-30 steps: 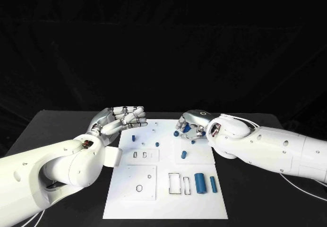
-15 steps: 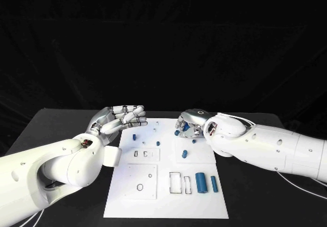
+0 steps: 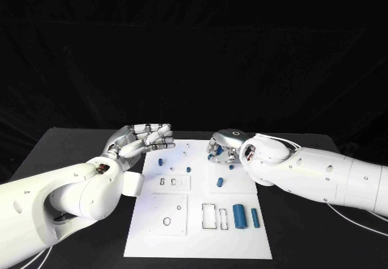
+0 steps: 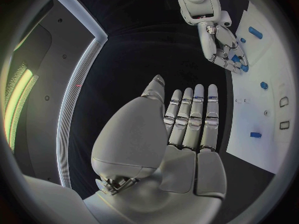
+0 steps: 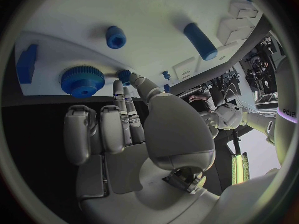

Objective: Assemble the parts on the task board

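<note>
Board: white plate point(image 3: 198, 224) is lying in the middle of the black table point(image 3: 73, 148), long side running away from the robot; it serves as landmark below.
Left hand: it point(image 3: 144, 140) is hovering just off the board's far left corner, palm sideways, fingers partly curled and side by side, holding nothing; the left wrist view is showing the flat palm point(image 4: 181, 149) bare.
Right hand: it point(image 3: 225, 147) is hanging over the board's far right part, fingers curled down toward the surface. The right wrist view is showing fingertips point(image 5: 134, 79) close to a small blue peg point(image 5: 124, 74); whether they are pinching it I cannot tell.
Gear: a blue toothed wheel point(image 5: 81, 80) is sitting on the board just beside the right hand's fingers, with a blue block point(image 5: 26, 64) standing near it at the board's edge.
Loose parts: a big blue cylinder point(image 3: 239, 216) and a thin blue bar point(image 3: 254, 218) are lying side by side at the board's near right, beside two empty slots point(image 3: 208, 217).
Other parts: a short blue peg point(image 3: 219, 181) is standing near the board's middle; two small blue pieces point(image 3: 160, 162) point(image 3: 188, 168) are sitting on the far left part.
In the way: the right forearm point(image 3: 323, 174) is crossing the board's right edge, covering part of it.
</note>
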